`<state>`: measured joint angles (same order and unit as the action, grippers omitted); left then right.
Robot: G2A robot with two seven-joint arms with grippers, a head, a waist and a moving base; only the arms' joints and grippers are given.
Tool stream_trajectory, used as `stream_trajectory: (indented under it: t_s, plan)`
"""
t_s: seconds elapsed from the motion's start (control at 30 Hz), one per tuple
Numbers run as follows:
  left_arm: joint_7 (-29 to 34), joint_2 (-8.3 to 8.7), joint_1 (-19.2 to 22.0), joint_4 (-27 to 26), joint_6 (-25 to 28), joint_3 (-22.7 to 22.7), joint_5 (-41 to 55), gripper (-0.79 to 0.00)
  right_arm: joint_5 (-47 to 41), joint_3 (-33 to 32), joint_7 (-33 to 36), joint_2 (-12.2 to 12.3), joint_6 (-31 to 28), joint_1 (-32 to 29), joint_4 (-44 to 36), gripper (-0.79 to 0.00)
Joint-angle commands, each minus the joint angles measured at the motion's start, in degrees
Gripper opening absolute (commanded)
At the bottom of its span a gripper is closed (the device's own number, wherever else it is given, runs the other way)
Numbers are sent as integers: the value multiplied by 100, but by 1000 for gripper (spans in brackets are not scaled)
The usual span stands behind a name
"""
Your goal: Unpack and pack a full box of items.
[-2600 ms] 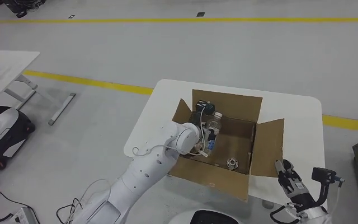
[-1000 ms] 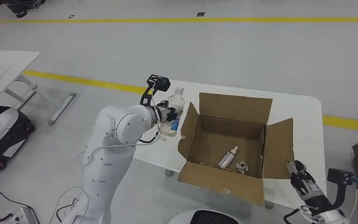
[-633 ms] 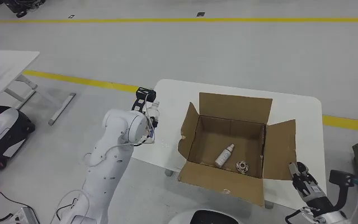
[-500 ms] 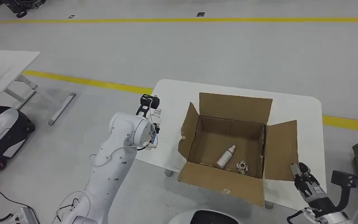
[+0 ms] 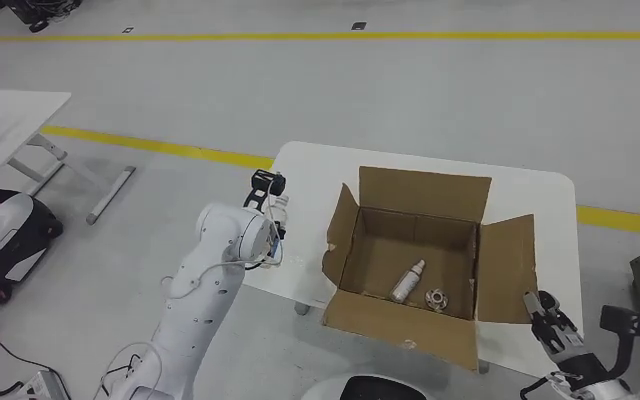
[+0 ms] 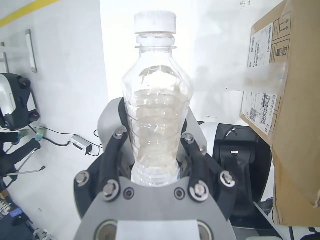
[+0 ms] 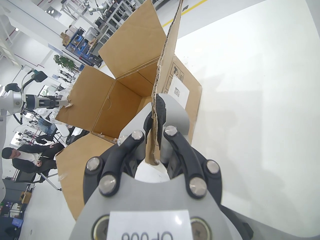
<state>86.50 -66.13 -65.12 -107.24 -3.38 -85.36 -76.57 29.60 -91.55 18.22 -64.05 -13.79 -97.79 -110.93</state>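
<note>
Currently the left gripper (image 6: 153, 128) is clamping the bottle (image 6: 155, 81) around its lower body. Its fingers are closing only as far as the ribbed plastic allows, and the white cap is pointing away from the wrist. The base is sitting toward the palm, which is probably steadying the bottle against swinging. The bottle is hanging outside the box (image 5: 425, 190), over the left edge of the table (image 5: 300, 170) and just beside the box's left side; whether it is touching the tabletop cannot be told. The right gripper (image 7: 157, 116) is pinching the torn edge of the flap (image 7: 167, 51) on the box's right side, fingers almost together on the cardboard. This is presumably dragging the box to the right and keeping the opening clear. A spray bottle (image 5: 407, 280) and a metal part (image 5: 436, 298) are lying near each other on the box floor, so unpacking is judged to be under way and not yet complete. A white shipping label (image 6: 265, 76) with barcodes and handling pictograms, upward arrows among them, is showing on the box's left side. A smaller code label (image 7: 178, 89) is showing on the right wall. The bottle is showing no legible writing, only a sliver of blue between the fingers
</note>
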Motion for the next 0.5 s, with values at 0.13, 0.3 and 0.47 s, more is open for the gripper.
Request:
stream_trajectory:
  t_s: [0.13,0.3,0.47]
  plan:
    - [-251,13,-148,448,159,98,-325,-785,-70,-98,6,4,-52,-26,-28,-785]
    - [-652,-17,-91,1210,118,349,-534,-785,-112,-134,-12,3,-84,-46,-58,-785]
    - [-1001,-77,52,1738,140,720,-626,-785,-168,-167,-24,1,-92,-48,-51,-785]
